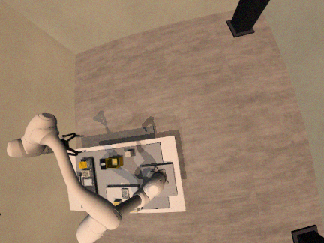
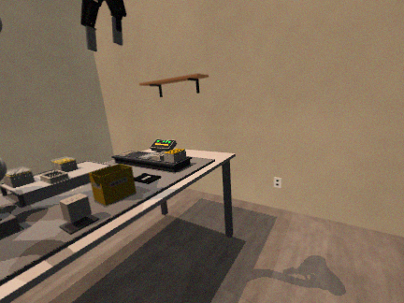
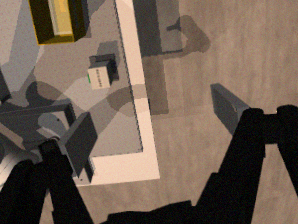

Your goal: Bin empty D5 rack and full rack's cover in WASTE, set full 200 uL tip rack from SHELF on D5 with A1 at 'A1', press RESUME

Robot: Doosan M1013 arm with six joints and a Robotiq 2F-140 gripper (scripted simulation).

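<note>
My gripper [image 2: 103,28] is open and empty. It hangs high above the table's corner, and in the overhead view [image 1: 70,143] it sits just off the table's edge. In the wrist view the fingers frame the table's white edge and the floor. The yellow WASTE bin [image 2: 112,183] stands upright on the mat and also shows in the wrist view [image 3: 57,20]. A light shape lies inside it. A rack with a yellow top [image 2: 174,154] sits at the end of the dark deck [image 1: 87,174], beside the lit panel [image 2: 163,144].
A low shelf at the left holds three racks [image 2: 64,164] [image 2: 53,176] [image 2: 19,178]. A small box on a black base [image 2: 75,208] stands near the table's front edge. A black nest [image 2: 149,179] lies beside the bin. A wooden wall shelf [image 2: 174,80] hangs behind.
</note>
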